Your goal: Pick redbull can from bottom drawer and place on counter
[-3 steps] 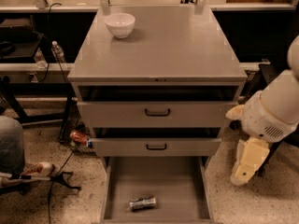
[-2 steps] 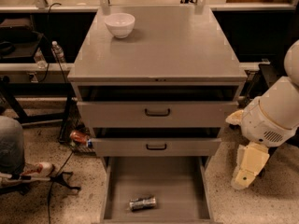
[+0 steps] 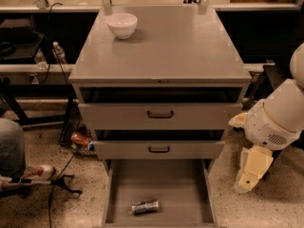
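Evidently the bottom drawer [image 3: 166, 184] stands open to expose the sideways redbull can [image 3: 145, 206]; the pincer [image 3: 250, 174] hangs rightward, fully open.

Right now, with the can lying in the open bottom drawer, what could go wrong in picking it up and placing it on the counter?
1. The redbull can lies on its side in the bottom drawer, so it may roll when touched.
2. The gripper hangs right of the drawer, outside its wall; coming in, the arm could strike that wall or the middle drawer jutting above.
3. On the counter, it should avoid the white bowl.
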Available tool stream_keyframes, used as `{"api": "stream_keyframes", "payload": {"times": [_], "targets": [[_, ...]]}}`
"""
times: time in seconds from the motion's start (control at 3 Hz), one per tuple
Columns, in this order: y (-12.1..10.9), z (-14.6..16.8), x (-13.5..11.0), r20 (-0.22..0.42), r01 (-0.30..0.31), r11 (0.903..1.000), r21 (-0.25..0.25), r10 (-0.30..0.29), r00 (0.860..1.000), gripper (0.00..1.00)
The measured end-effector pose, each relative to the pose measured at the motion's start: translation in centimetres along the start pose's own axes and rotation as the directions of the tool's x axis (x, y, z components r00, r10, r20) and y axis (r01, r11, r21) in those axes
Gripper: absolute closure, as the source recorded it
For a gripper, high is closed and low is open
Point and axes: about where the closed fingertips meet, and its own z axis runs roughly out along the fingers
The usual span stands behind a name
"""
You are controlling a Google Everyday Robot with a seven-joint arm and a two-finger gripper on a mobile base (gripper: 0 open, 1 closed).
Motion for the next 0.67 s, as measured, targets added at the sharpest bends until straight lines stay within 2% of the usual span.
{"api": "stream_keyframes", "payload": {"times": [0.33, 0.67], "targets": [[-0.6, 3.8, 0.4, 0.068, 0.021, 0.9985, -0.050, -0.018, 0.998, 0.00], [-1.0, 10.0, 0.8, 0.160, 0.039, 0.9894, -0.140, -0.016, 0.987, 0.00]]}}
